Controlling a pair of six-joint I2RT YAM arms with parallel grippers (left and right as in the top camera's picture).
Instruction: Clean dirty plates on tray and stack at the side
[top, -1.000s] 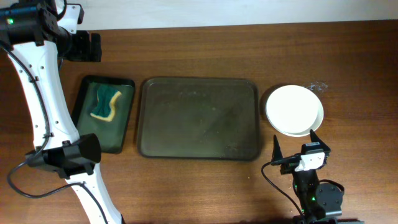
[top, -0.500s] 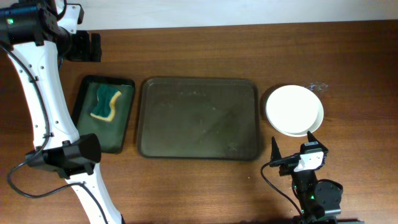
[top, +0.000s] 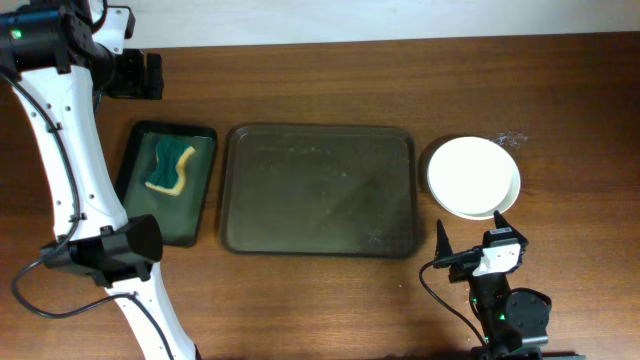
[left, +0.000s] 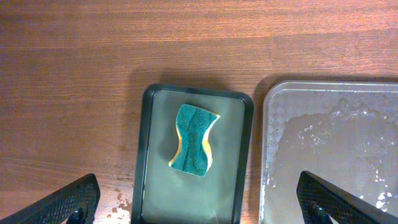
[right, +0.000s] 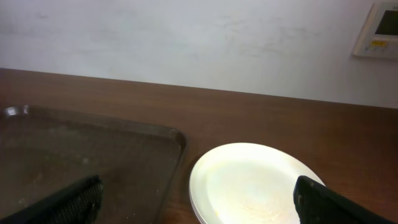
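Both jaws wide apart, empty; plates (right: 252, 183) stacked just ahead of right pair.

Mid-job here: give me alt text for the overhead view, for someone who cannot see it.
A stack of white plates sits on the table right of the large brown tray, which holds no plates. Left of it a small black tray holds a sponge; the right tool is open near the plates.
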